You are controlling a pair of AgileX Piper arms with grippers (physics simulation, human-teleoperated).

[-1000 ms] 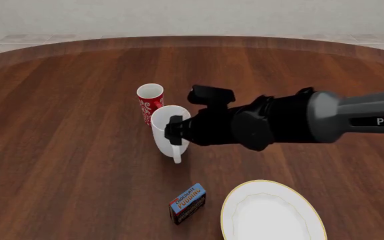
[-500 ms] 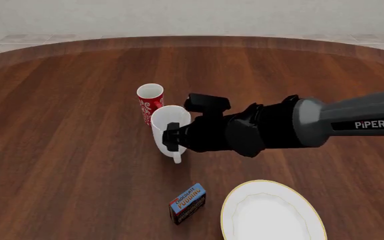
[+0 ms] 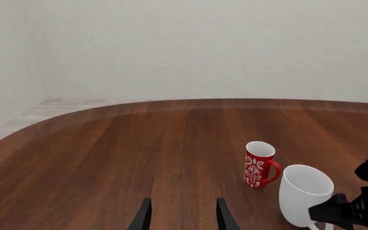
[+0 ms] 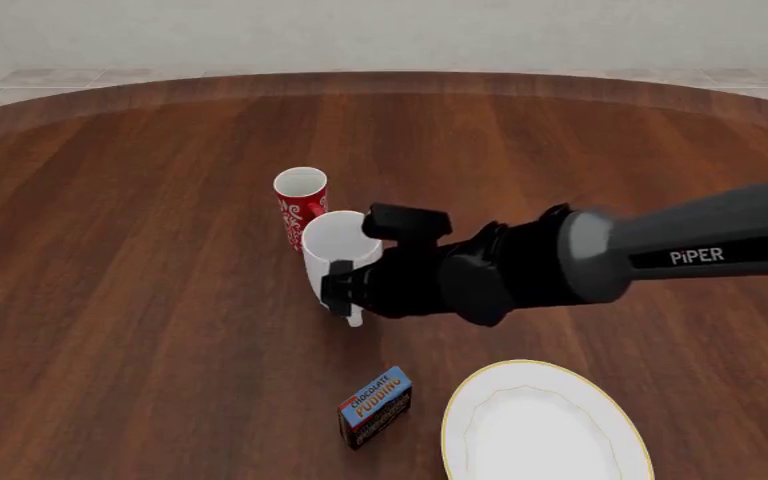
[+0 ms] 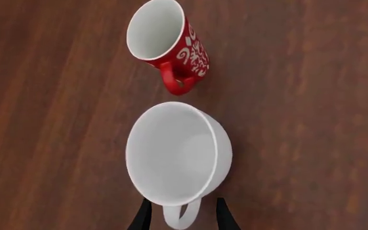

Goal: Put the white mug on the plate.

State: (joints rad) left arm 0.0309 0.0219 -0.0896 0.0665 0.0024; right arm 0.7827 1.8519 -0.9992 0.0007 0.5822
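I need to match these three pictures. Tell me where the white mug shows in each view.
Front view: the white mug stands mid-table, the right hand at its handle.
Left wrist view: the mug shows beside the black right arm.
Right wrist view: seen from above, its handle between the fingertips.
Shared landmark: the red mug just beyond it.

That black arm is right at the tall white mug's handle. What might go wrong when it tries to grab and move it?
1. The right gripper has its fingers open on either side of the thin loop handle; a hold there might let the tall glossy white mug swing or slip.
2. The small red patterned mug stands close behind, so a nudge could knock it.
3. The chocolate pudding box lies near the gold-rimmed white plate.
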